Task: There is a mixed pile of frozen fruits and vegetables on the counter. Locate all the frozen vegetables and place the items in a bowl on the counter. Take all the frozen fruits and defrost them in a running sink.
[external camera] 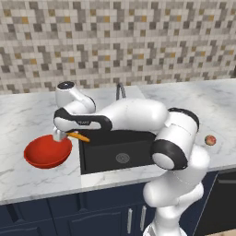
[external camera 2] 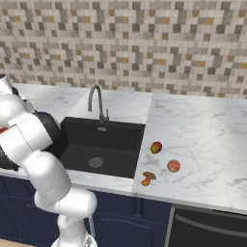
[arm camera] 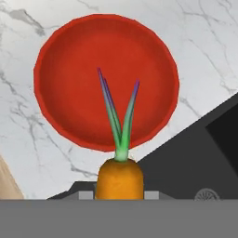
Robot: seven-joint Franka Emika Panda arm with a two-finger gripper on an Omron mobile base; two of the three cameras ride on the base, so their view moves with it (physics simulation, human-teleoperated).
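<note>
My gripper [external camera: 61, 135] is shut on the orange carrot [external camera: 81, 137], one of the frozen vegetables, and holds it just above the right rim of the red bowl [external camera: 34, 156]. In the hand view the carrot [arm camera: 119, 179] sits between my fingers, its green top [arm camera: 118, 121] reaching over the empty bowl [arm camera: 60, 93]. The rest of the mixed pile lies on the counter [external camera 2: 202, 130] right of the sink [external camera 2: 103, 144]: a beige-brown lump [external camera 2: 148, 178], a reddish-pink fruit [external camera 2: 173, 166] and a greenish fruit [external camera 2: 156, 147].
The black sink [external camera: 117, 154] lies directly right of the bowl, with its curved grey tap [external camera 2: 96, 103] at the back. A corner of the basin [arm camera: 204, 148] shows beside the bowl. The tiled wall runs behind the counter [external camera: 23, 115]. Dark blue cabinets are below.
</note>
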